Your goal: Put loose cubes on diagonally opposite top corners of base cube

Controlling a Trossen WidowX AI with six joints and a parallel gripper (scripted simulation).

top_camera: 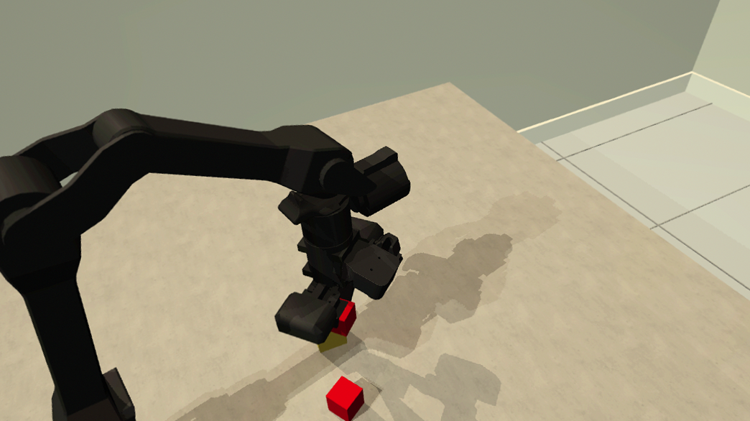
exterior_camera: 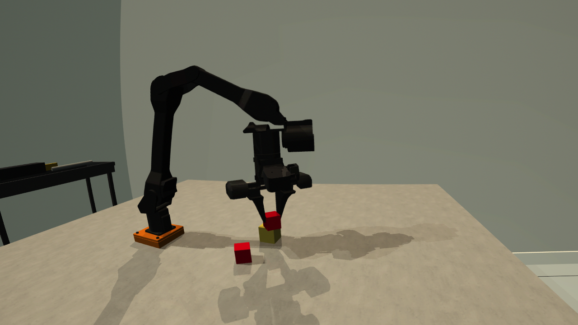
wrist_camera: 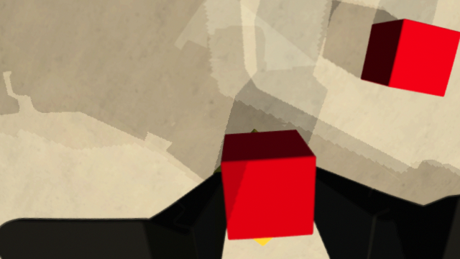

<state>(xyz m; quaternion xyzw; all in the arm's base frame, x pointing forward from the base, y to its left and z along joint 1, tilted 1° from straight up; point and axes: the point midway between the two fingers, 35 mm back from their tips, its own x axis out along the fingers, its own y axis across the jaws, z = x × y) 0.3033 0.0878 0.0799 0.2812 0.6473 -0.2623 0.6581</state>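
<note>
My gripper [exterior_camera: 272, 218] [wrist_camera: 265, 179] is shut on a red cube [top_camera: 345, 318] [exterior_camera: 272, 221] [wrist_camera: 270, 199]. That cube is right over the yellow base cube [top_camera: 332, 341] [exterior_camera: 269, 235] [wrist_camera: 263, 241], at or just above its top; I cannot tell whether they touch. In the wrist view the held cube hides nearly all of the base cube, with only small yellow corners showing. The held cube looks about level in the exterior view. The other red cube [top_camera: 344, 398] [exterior_camera: 242, 253] [wrist_camera: 420, 57] lies on the table, apart from the base cube.
The table [top_camera: 550, 283] [exterior_camera: 384, 282] carries the arm's orange base [exterior_camera: 158, 236], left of the cubes in the exterior view. A dark side bench [exterior_camera: 60, 174] with a few items stands beyond the table at the left. Shadows of the arm fall around the cubes.
</note>
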